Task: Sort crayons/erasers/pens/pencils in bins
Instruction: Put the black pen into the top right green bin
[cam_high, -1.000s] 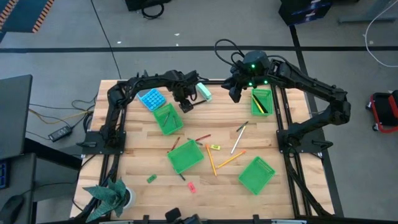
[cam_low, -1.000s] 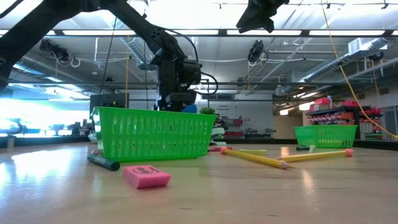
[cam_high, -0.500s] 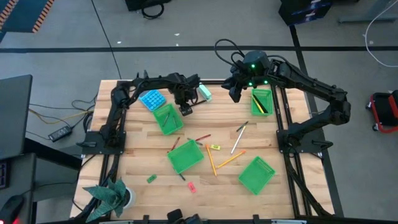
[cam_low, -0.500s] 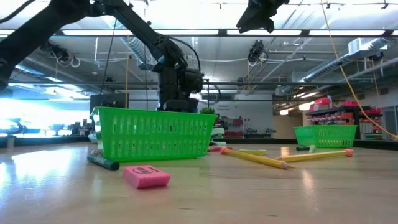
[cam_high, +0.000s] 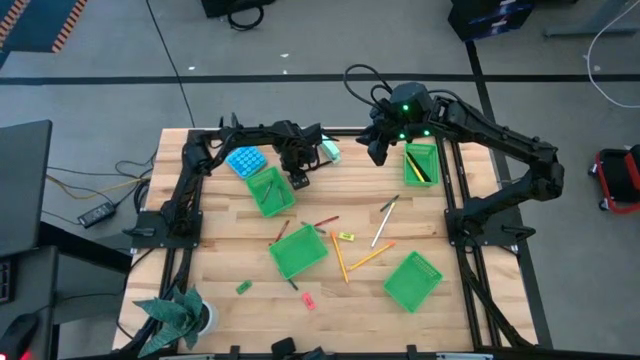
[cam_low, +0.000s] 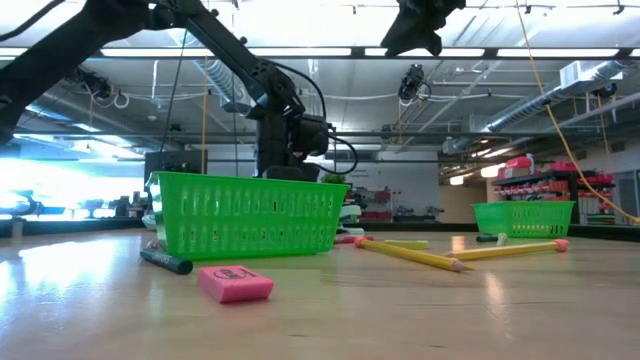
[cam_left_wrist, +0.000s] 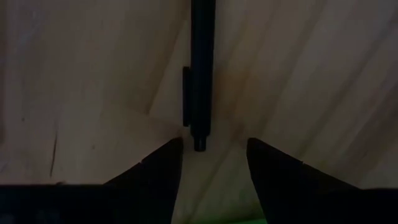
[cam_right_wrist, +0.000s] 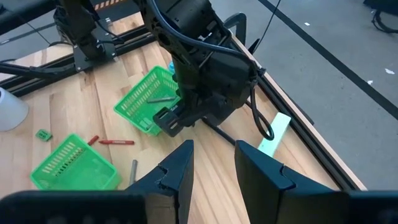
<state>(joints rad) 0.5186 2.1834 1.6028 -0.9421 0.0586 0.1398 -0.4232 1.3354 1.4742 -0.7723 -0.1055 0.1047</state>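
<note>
Sorting partly done: left gripper (cam_left_wrist: 214, 163) part-open w/ a pen (cam_left_wrist: 201, 68) lying between its fingers, right gripper (cam_right_wrist: 213, 163) part-open, empty; most items unsorted mid-table (cam_high: 460, 160).

In the left wrist view we see a dark pen (cam_left_wrist: 201, 68) cut off by the frame edge, so its far end is lost. In the low view, the front bin (cam_low: 248, 214) hides the left gripper's fingers. From above, the small erasers (cam_high: 308, 299) are tiny, but we can read their block shape.
</note>
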